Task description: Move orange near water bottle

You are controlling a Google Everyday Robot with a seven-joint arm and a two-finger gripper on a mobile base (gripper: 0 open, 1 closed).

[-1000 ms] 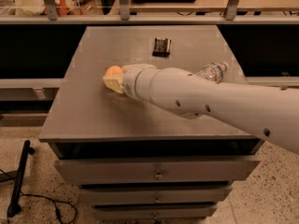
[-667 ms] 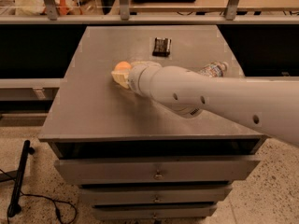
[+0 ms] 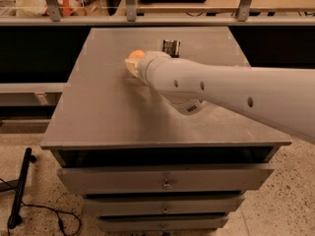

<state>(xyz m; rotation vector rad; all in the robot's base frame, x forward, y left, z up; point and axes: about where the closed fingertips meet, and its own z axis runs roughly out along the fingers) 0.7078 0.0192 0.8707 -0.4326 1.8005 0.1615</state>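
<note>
Orange (image 3: 137, 54), small round orange-yellow fruit, sits clamped in the cream-padded two-finger gripper (image 3: 131, 64). Only its top shows above the pad. Gripper is over the far-left-centre of the flat grey table top (image 3: 98, 112), low, can't tell if the fruit clears the surface. Small black rectangular packet (image 3: 171, 46) lies just beside it, farther back and to the right. Thick white arm (image 3: 221, 90) runs in from the right edge across the table.

Risks as I see them:
- Clear crinkled plastic water bottle isn't visible, the arm blocks that part of the table. A placement made blind could clip it and send it rolling.
- The arm itself passes low over that area and could knock the bottle on a swing.
- Packet is close enough to get nudged if the gripper drifts right.
- Round fruit on smooth metal will probably roll when released unless it's set down square.

Versus a second ago: gripper and orange have moved toward the far edge and rightward, from mid-left of the table to near the packet. The bottle then peeked out above the arm at the right; now it's covered.
</note>
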